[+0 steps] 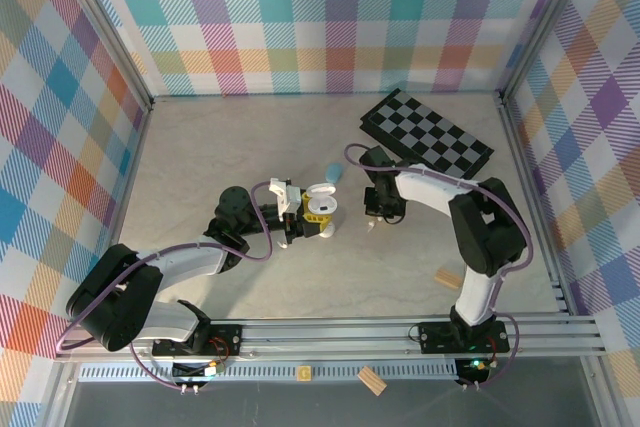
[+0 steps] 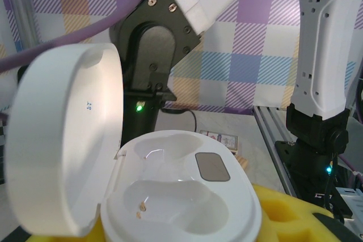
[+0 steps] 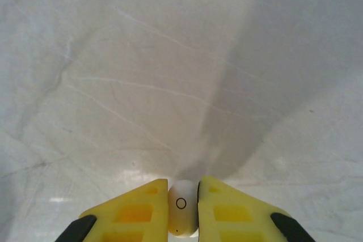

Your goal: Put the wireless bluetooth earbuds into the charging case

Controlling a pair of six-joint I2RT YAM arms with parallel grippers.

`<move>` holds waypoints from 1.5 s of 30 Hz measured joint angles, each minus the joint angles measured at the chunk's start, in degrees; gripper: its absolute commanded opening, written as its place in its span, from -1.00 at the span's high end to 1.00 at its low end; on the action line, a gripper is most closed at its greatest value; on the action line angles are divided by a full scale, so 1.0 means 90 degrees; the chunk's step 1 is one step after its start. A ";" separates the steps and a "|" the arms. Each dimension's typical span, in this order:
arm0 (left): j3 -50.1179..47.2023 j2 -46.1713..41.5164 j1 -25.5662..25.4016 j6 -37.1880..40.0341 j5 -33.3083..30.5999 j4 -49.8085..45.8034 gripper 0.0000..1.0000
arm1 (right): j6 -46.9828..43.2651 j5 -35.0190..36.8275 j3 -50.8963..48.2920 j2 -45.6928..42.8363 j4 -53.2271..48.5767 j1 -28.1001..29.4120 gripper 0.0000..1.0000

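Yellow foam fingers (image 3: 136, 211): right gripper (image 3: 182, 185) clamped on one smooth white earbud (image 3: 181, 213), bottom centre of its wrist view.
Glossy white charging case (image 2: 187, 191): one, oval, lid up, two moulded wells, pinched by left gripper (image 1: 312, 221), centre of the overhead view.
Wooden blocks (image 1: 448, 277): two, lower right.

We identify this place as a robotics test cell in a laboratory, not a home or a shop. The work area is a booth. Walls (image 1: 320, 17) of printed multicolour plaid sheet stand around a pale, marble-look table (image 1: 250, 147) and are framed by bare aluminium extrusion posts (image 1: 112, 39).

Two robot arms, the left arm (image 1: 170, 267) and the right arm (image 1: 480, 227), are bolted to a slotted aluminium rail (image 1: 330, 332) along the near edge. A purple cable (image 1: 262, 239) runs loose along the left arm. A green indicator light (image 1: 477, 363) glows at the right arm's base.

A black-and-grey checkerboard panel (image 1: 428, 132), resembling a calibration target, lies flat at the far right. A tan wooden block (image 1: 449, 278) lies on the table near the rail.
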 measured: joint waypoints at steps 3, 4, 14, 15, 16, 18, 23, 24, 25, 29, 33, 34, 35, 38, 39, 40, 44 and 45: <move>0.0000 0.0056 0.0002 -0.0005 0.0000 0.0056 0.48 | -0.0070 -0.0078 -0.0148 -0.0561 0.0019 0.0000 0.67; 0.0000 0.0102 0.0002 -0.0007 0.0000 0.0097 0.48 | -0.0134 -0.0148 -0.0180 -0.0789 0.0053 0.0000 0.68; 0.0114 0.0743 0.0209 -0.0447 0.0078 0.0816 0.48 | -0.1205 -0.1528 -0.0318 -0.2671 0.0277 0.0000 0.73; 0.0141 0.0789 0.0214 -0.0500 0.0080 0.0886 0.48 | -0.1348 -0.1654 -0.0318 -0.2815 0.0270 0.0000 0.73; 0.0175 0.0821 0.0216 -0.0568 0.0102 0.0933 0.48 | -0.1481 -0.1783 -0.0318 -0.2943 0.0267 0.0000 0.73; 0.0245 0.0848 0.0216 -0.0631 0.0138 0.0998 0.49 | -0.1690 -0.2016 -0.0318 -0.3162 0.0270 0.0000 0.74; 0.0369 0.0852 0.0216 -0.0678 0.0158 0.1022 0.49 | -0.2098 -0.2817 -0.0391 -0.3701 0.0503 0.0000 0.73; 0.0376 0.0852 0.0216 -0.0678 0.0175 0.1003 0.49 | -0.2147 -0.2997 -0.0430 -0.3791 0.0590 0.0000 0.74; 0.0379 0.0852 0.0216 -0.0675 0.0185 0.0996 0.49 | -0.2176 -0.3181 -0.0459 -0.3861 0.0673 0.0000 0.74; 0.0384 0.0831 0.0216 -0.0624 0.0194 0.0860 0.49 | -0.2271 -0.3951 -0.0493 -0.3942 0.0991 0.0000 0.74; 0.0420 0.0777 0.0216 -0.0578 0.0197 0.0646 0.49 | -0.2293 -0.4583 -0.0493 -0.3934 0.1304 0.0002 0.74; 0.0437 0.0765 0.0216 -0.0576 0.0197 0.0617 0.49 | -0.2288 -0.4704 -0.0493 -0.3932 0.1392 0.0015 0.74; 0.0457 0.0760 0.0216 -0.0576 0.0197 0.0595 0.49 | -0.2290 -0.4794 -0.0493 -0.3922 0.1445 0.0022 0.74; 0.0488 0.0719 0.0219 -0.0561 0.0204 0.0483 0.49 | -0.2300 -0.4981 -0.0476 -0.3852 0.1571 0.0095 0.74; 0.0498 0.0714 0.0216 -0.0554 0.0219 0.0464 0.49 | -0.2314 -0.5008 -0.0454 -0.3806 0.1586 0.0129 0.74; 0.0508 0.0707 0.0216 -0.0549 0.0226 0.0442 0.49 | -0.2322 -0.5022 -0.0430 -0.3757 0.1591 0.0160 0.73; 0.0515 0.0687 0.0216 -0.0503 0.0245 0.0342 0.49 | -0.2373 -0.5017 -0.0306 -0.3572 0.1588 0.0262 0.73; 0.0515 0.0687 0.0216 -0.0493 0.0245 0.0323 0.49 | -0.2397 -0.5013 -0.0272 -0.3536 0.1583 0.0267 0.73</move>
